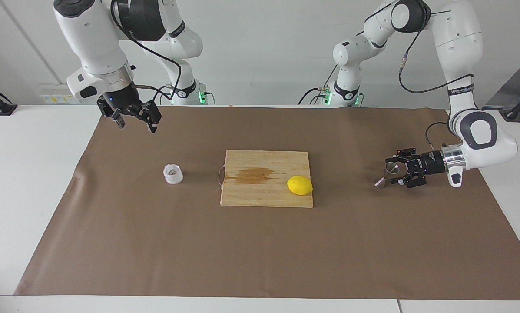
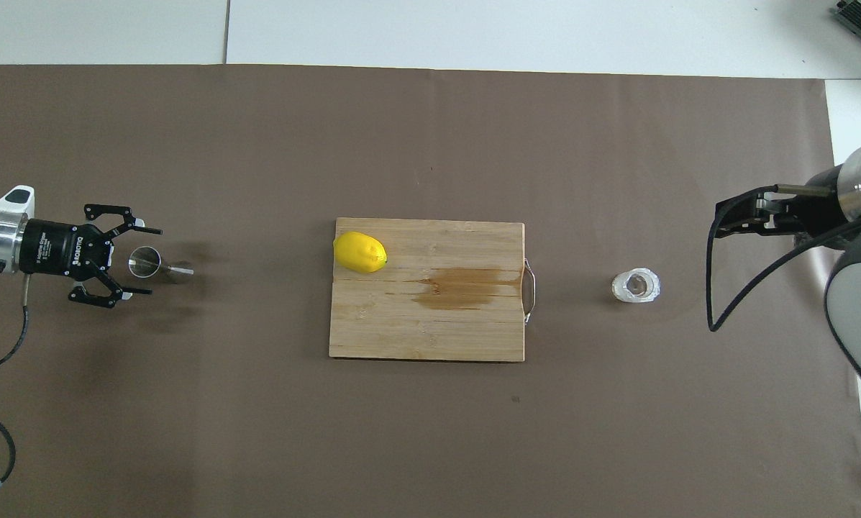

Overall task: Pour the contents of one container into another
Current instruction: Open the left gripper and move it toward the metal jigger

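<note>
The white crinkly cup (image 1: 173, 174) stands on the brown mat toward the right arm's end, beside the cutting board; it also shows in the overhead view (image 2: 636, 286). The steel hourglass jigger (image 1: 386, 174) stands on the mat toward the left arm's end (image 2: 146, 261). My left gripper (image 1: 394, 171) lies low and level with its fingers spread wide. The jigger sits between them, ungripped (image 2: 153, 261). My right gripper (image 1: 137, 126) hangs open and empty, raised over the mat beside the cup, and shows at the overhead view's edge (image 2: 725, 219).
A wooden cutting board (image 1: 260, 195) with a brown wet stain lies mid-mat between cup and jigger. A yellow lemon (image 1: 299, 185) rests on the board's end toward the left arm (image 2: 360, 252). White table borders the mat (image 1: 112, 261).
</note>
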{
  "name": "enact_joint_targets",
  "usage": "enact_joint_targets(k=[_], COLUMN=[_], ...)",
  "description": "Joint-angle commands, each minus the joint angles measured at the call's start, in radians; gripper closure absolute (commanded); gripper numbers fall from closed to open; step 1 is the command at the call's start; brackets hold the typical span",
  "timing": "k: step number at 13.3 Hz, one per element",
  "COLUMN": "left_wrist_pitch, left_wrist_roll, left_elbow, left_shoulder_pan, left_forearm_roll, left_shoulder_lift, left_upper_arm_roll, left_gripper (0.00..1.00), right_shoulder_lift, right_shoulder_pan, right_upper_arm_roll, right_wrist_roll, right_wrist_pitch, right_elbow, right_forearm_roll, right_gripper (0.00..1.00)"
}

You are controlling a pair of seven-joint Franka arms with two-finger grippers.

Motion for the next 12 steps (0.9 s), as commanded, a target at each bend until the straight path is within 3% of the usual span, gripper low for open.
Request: enact_joint_targets(k=[1,7,12], left_wrist_pitch=[0.006,-0.004,-0.006], left_wrist_roll=[-0.013,-0.024,-0.066], left_elbow=[-0.038,-0.041,-0.041], left_shoulder_pan=[-0.003,-0.006,-0.006], left_forearm_roll=[-0.017,-0.017,-0.018], left_shoulder_lift=[-0.031,-0.027,-0.030], left_upper_arm_roll=[0.007,0.009,0.007], left_gripper=[0.00,0.00,0.13], right_shoulder_lift=[-0.022,-0.022,-0.022], right_shoulder_pan=[-0.019,-0.019,-0.019], right_upper_arm_roll=[0.010,0.010,0.010], right_wrist_roll=[-0.018,-0.018,-0.018], right_wrist_pitch=[-0.003,-0.003,-0.003], right_elbow=[-0.020,-0.020,-0.022], right_forearm_roll=[0.030,0.030,0.030], right_gripper=[0.00,0.00,0.00])
